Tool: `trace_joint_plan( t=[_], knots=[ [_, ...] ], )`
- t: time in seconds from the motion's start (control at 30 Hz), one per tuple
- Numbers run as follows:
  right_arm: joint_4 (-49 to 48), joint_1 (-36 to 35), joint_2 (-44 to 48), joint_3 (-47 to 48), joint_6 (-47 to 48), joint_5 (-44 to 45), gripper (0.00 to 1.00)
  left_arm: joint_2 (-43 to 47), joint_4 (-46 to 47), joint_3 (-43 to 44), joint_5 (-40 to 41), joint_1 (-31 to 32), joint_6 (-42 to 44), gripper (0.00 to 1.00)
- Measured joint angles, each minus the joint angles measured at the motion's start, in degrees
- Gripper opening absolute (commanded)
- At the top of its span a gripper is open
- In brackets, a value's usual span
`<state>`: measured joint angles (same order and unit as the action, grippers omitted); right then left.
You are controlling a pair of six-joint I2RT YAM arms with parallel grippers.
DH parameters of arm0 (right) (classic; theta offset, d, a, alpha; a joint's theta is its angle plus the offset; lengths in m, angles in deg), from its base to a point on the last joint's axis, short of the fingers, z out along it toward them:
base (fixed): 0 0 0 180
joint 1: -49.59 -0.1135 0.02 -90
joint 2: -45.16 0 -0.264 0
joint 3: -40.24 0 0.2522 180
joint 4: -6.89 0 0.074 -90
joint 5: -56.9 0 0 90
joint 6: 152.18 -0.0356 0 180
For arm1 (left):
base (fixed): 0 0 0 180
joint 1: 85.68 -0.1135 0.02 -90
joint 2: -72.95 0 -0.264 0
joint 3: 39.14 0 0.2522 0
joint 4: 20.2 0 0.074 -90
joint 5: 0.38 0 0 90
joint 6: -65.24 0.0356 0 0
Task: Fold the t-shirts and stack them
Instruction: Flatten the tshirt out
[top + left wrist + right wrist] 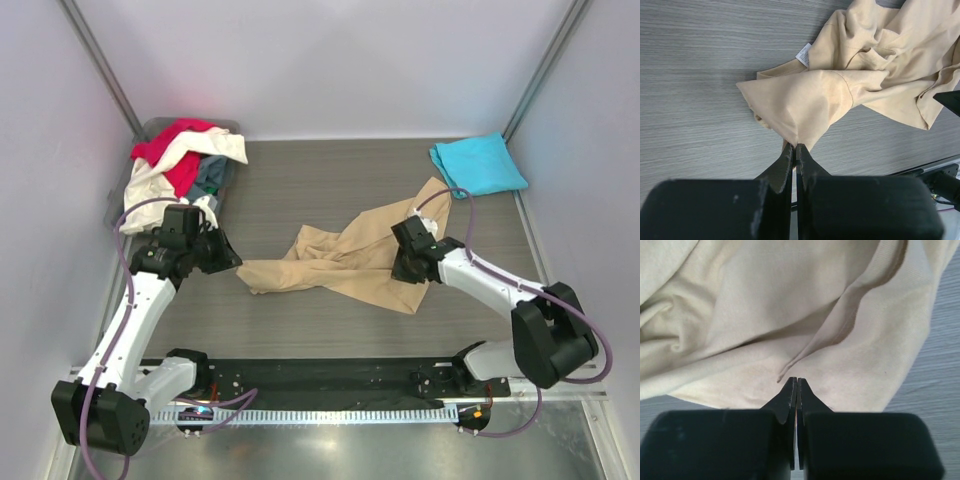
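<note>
1. Two arms are bolted at the near edge of the table [300, 180]. The left arm [135, 310] leans up and away along the left side. The right arm [490, 285] is folded at its elbow and reaches in towards the middle.
2. The left gripper [794, 149] is raised, just left of the cloth. Its fingers are pressed together on the near-left corner of the tan t-shirt [340, 255], which rises to a peak at the tips.
3. The right gripper [796, 385] is tipped down onto the right part of the same shirt. Its fingers are squeezed tight on the cloth, and a crease runs up to the tips.
4. The one tan t-shirt lies crumpled and unfolded mid-table between the two grippers, with one part trailing far-right.
5. One turquoise t-shirt [480, 165] lies folded flat at the far right, well apart from the left gripper.
6. One grey bin [150, 125] sits at the far left and holds three shirts. A red t-shirt [170, 145] and a white t-shirt [160, 175] spill over its rim, and a dark blue-grey t-shirt [212, 172] is beside them. That makes five shirts in all.
</note>
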<state>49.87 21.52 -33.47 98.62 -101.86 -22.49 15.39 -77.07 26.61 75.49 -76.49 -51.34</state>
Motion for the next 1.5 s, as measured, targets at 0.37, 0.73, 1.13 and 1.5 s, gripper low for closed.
trace_joint_plan(
  t=[0.37,0.73,1.13,1.5],
  knots=[
    [2.5,0.0,6.4,-1.7,0.3,-1.1,0.48,0.0,0.0,0.0,0.0,0.0,-0.2,0.0],
    [1.5,-2.3,-4.0,2.3,2.5,-2.0,0.5,0.0,0.5,-1.0,0.0,0.0,-0.2,0.0],
    [0.6,-3.0,-8.7,3.0,4.0,0.8,0.4,0.0,1.1,-1.2,0.0,0.0,-0.2,0.0],
    [0.4,-3.0,-9.7,3.8,5.5,3.0,0.1,0.0,1.3,-1.2,0.0,0.0,-0.2,0.0]
  ],
)
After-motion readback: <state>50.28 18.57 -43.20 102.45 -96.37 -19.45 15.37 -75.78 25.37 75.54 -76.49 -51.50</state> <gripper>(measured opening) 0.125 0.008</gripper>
